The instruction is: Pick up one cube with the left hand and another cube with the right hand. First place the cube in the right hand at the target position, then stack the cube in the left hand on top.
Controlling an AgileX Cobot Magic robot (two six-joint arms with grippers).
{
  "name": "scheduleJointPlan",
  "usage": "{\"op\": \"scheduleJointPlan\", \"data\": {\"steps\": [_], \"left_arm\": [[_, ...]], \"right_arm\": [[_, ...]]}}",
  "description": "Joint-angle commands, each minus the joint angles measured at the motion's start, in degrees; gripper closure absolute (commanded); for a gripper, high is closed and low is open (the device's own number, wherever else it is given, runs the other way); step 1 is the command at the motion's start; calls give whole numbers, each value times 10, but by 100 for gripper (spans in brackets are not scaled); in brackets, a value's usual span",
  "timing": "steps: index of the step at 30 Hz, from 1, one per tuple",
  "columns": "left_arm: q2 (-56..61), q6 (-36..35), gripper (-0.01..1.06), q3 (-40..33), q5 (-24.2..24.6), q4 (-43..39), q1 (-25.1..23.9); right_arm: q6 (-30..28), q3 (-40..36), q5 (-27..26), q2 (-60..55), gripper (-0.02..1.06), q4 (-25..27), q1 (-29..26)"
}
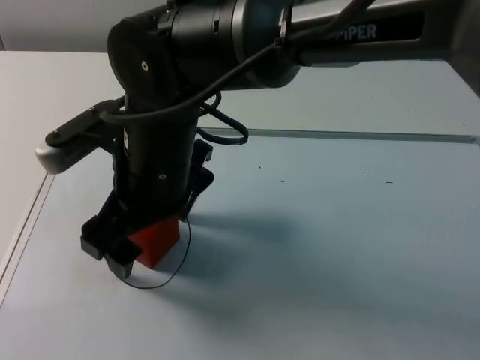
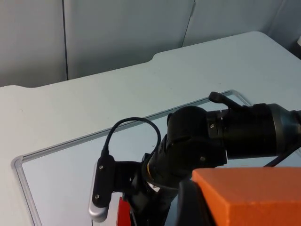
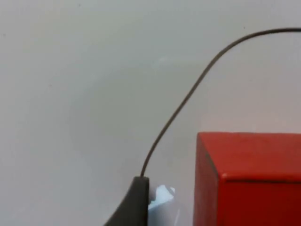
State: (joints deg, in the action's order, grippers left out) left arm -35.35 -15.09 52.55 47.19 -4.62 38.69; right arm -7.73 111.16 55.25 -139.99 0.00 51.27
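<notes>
At the lower left of the top view, the right end effector (image 1: 131, 247) stands low over the white bench (image 1: 337, 247), its fingers closed around a red cube (image 1: 156, 240) that sits at or just above the surface; whether the cube already touches the bench I cannot tell. The right wrist view has the same red cube (image 3: 249, 179) close up against the pale bench (image 3: 94, 94). The black right arm (image 1: 225, 45) reaches in from the upper right of the frame and down to this spot.

In the left wrist view, an orange cube (image 2: 254, 195) lies right at the camera, beside a black fingertip (image 2: 190, 205). The left end effector (image 2: 221, 212) seems to have hold of it, raised well above the bench and waiting off to the side.

My reading: both cubes are picked up, and the red one is being set at the target. Left to do: release it, clear the right arm, then stack the orange cube on top.
</notes>
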Motion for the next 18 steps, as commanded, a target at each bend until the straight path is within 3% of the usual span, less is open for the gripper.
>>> {"op": "scheduleJointPlan", "data": {"steps": [1,10,18], "left_arm": [[0,-3,105,-2,-3,0,3],[0,-3,105,-2,-4,1,3],[0,-3,105,-2,2,1,3]], "right_arm": [[3,4,8,25,14,0,1],[0,4,-3,136,14,0,0],[-1,4,-50,290,16,-16,0]]}}
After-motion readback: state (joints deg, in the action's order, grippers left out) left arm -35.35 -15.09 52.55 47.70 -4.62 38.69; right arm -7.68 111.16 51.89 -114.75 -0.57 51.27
